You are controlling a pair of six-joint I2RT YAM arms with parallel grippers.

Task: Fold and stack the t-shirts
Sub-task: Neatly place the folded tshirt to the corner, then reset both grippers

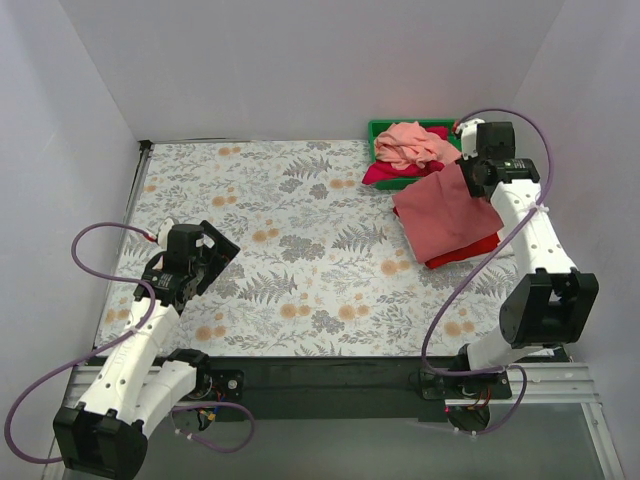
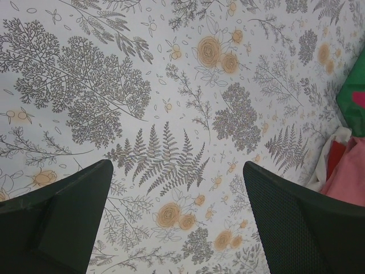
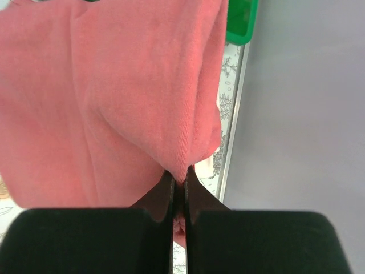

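Observation:
My right gripper (image 1: 470, 172) is shut on a pinch of the dusty rose t-shirt (image 1: 445, 212), which hangs from it at the far right; the wrist view shows the cloth (image 3: 114, 97) squeezed between the closed fingers (image 3: 178, 185). Under it lies a folded bright red t-shirt (image 1: 470, 250). A salmon pink t-shirt (image 1: 412, 143) and a magenta one (image 1: 388, 175) lie bunched in the green bin (image 1: 385, 127). My left gripper (image 1: 215, 255) is open and empty over the bare floral cloth at the left; its view (image 2: 177, 188) shows only the pattern between the jaws.
The floral tablecloth (image 1: 290, 250) covers the table. White walls close in the back and both sides. The table's right edge rail (image 3: 231, 131) runs close beside the held shirt. A bit of white and red cloth shows at the right edge of the left wrist view (image 2: 336, 154).

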